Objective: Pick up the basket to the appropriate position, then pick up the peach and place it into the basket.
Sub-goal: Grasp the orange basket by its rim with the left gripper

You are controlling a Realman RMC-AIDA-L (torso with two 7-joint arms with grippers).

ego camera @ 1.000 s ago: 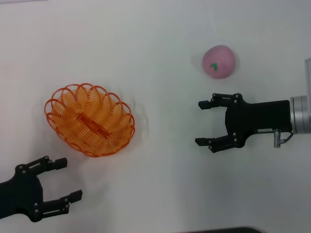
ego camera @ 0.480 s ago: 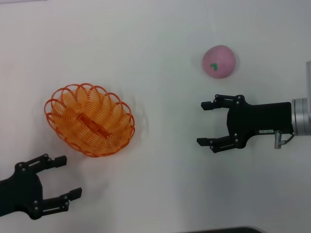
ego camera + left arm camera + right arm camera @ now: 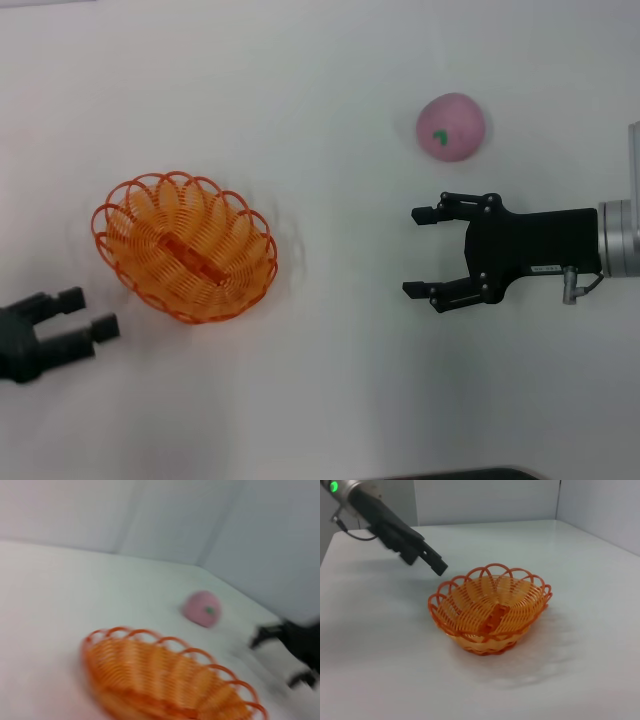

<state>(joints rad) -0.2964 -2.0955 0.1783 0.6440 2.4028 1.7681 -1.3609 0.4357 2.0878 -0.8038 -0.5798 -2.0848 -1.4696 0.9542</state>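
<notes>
The orange basket [image 3: 185,247] sits upright and empty on the white table at the left; it also shows in the left wrist view [image 3: 165,680] and the right wrist view [image 3: 490,607]. The pink peach [image 3: 451,126] lies far right, also seen beyond the basket in the left wrist view [image 3: 201,608]. My left gripper [image 3: 88,312] is low at the left edge, just beside the basket's near-left rim, fingers apart and empty; it also shows in the right wrist view [image 3: 436,566]. My right gripper [image 3: 416,252] is open and empty, below the peach, pointing toward the basket.
The white table [image 3: 330,380] spreads between basket and right gripper. Pale walls stand behind the table in the wrist views. A dark edge shows at the table's near side.
My left gripper has swung left and up toward the basket's near-left rim, its wrist turned so the fingers look closer together. The right gripper, basket and peach have hardly moved.
</notes>
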